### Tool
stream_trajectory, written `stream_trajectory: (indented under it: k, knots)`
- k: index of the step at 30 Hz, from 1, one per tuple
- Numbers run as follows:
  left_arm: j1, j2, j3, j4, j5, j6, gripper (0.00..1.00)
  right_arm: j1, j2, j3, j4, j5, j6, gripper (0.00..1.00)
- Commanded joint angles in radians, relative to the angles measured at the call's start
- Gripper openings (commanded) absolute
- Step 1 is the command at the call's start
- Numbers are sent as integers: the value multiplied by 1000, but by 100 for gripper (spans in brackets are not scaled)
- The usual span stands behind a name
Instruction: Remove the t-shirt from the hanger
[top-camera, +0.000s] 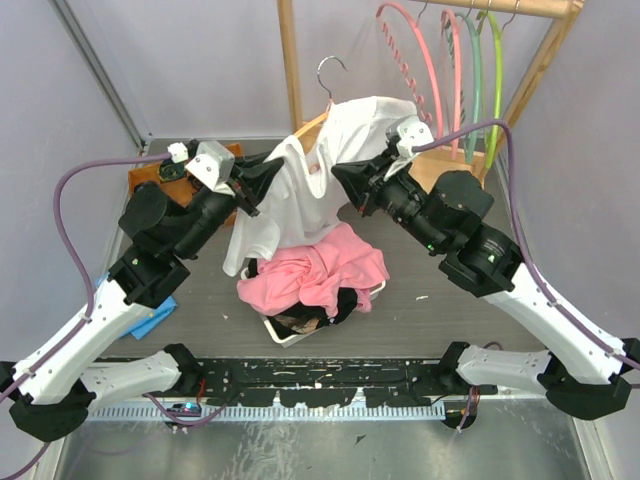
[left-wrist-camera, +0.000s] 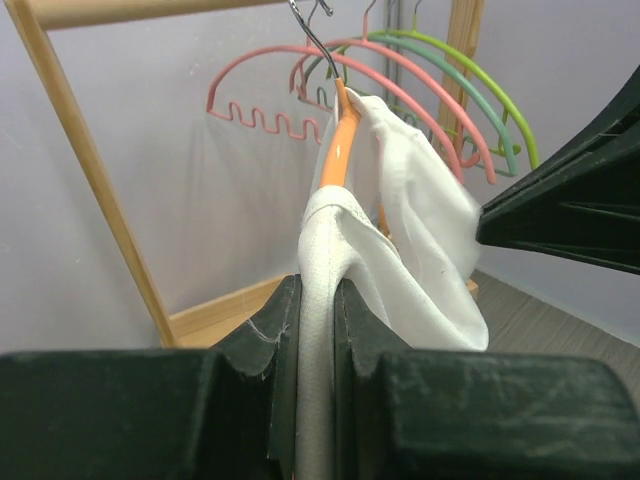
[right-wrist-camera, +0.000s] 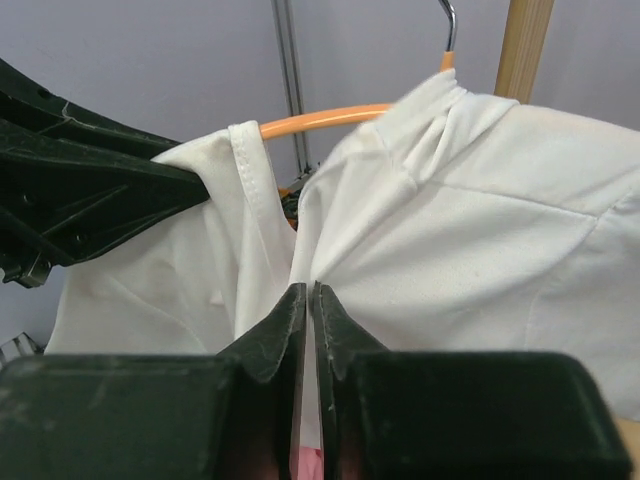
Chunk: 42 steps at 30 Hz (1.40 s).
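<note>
I am not far along yet, I think. The white t-shirt (top-camera: 300, 195) still hangs on the orange hanger (left-wrist-camera: 338, 150), and the hanger's hook is off the wooden rack (top-camera: 290, 60) at 12 o'clock from the middle of the table. My left gripper (left-wrist-camera: 318, 300) is at the shirt's 9 o'clock side and pinches the thick white edge of the neck hole between its fingers. My right gripper (right-wrist-camera: 305, 300) is at the 3 o'clock side. Its fingers are pressed tight together, and the cloth folds run right into the tips, so I think it pinches a thin bit of the shirt. I see a bare bit of hanger in the neck hole, but both shoulders look to be on it. What is left is to slip each shoulder off an end and lift the shirt away. A pink cloth pile (top-camera: 320, 265) sits at the shirt's 6 o'clock.
</note>
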Motion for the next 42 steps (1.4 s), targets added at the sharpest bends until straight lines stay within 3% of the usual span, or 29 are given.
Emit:
stream_trajectory:
  k: [1,4,15,22,42]
  knots:
    - [-2,-28,9,183,20,42,0,12,-74,-13,-5,12,3,24]
    - [-4,-33,-2,189,55,46,0,11,-126,-47,39,64,0,35]
    - [-47,-40,-30,136,70,65,0,12,-69,95,25,166,-82,36]
    - [-77,-42,-17,100,55,84,0,12,10,175,16,230,-119,47]
    - [-135,-66,-24,77,40,129,0,12,119,261,-6,351,-129,48]
